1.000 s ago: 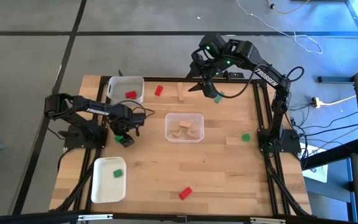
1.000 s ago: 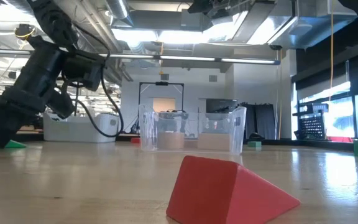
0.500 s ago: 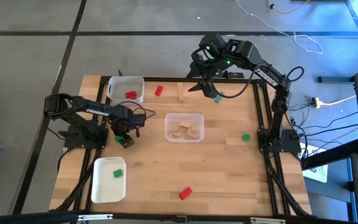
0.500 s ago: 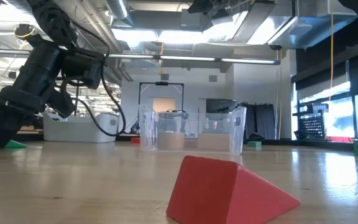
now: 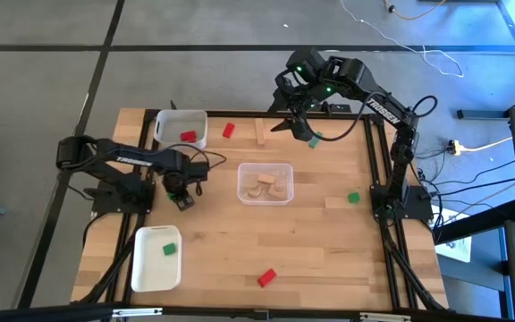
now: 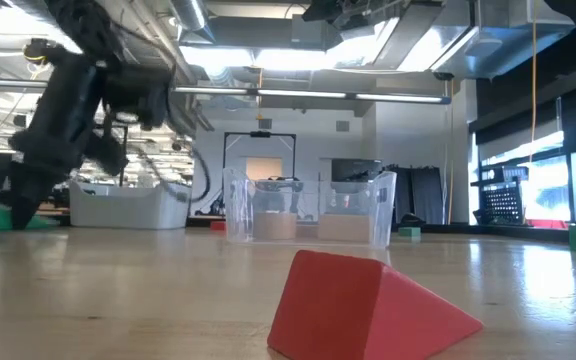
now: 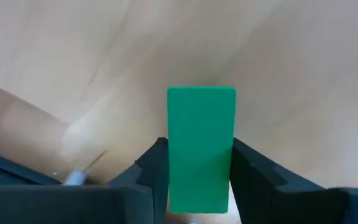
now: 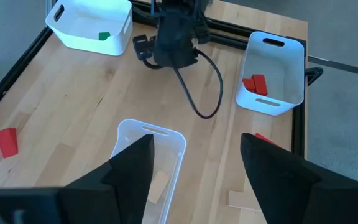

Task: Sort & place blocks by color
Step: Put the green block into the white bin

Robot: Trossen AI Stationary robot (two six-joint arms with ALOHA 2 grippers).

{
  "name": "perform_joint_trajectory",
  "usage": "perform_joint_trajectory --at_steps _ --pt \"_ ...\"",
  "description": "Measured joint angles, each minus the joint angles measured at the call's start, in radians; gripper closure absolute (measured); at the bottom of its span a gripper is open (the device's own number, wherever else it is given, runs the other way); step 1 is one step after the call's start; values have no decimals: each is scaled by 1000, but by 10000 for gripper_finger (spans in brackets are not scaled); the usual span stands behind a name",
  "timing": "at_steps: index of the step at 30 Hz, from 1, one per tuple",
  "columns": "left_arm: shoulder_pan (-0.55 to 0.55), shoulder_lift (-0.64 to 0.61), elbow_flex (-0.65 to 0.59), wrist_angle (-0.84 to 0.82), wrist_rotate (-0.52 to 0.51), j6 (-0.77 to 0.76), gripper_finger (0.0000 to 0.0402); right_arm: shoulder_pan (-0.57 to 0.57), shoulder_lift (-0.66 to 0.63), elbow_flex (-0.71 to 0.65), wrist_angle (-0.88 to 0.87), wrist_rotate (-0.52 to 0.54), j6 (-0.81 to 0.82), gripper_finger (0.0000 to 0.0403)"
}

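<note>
Grasping a green block between its fingers, the left hand sits low at the surface's 9 o'clock side. At 12 o'clock the right hand hangs released, above the clear tray.

Light-wood plank counter on a black frame, standing on grey floor crossed by dark seams. Loose cables trail over the floor beside it. Beyond: open ceiling with pipes and strip lights, windows on one side.
</note>
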Motion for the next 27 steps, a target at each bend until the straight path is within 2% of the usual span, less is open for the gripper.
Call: perform_joint_trajectory --at_steps 5,8,15,18,22,27 --pt "-35 -70 117 -162 -8 38 279 0 0 0 4 0 0 163" --pt "-73 -112 214 -248 24 69 279 0 0 0 5 0 0 163" --pt "-273 -156 443 -331 130 54 279 0 0 0 6 0 0 163" --pt "-382 -157 489 -352 156 -43 279 0 0 0 18 0 0 163" --pt "-527 -147 488 -353 193 -244 279 8 0 0 27 -23 -27 163" --pt "-705 -122 487 -313 212 -508 279 20 0 0 21 -240 -131 163"
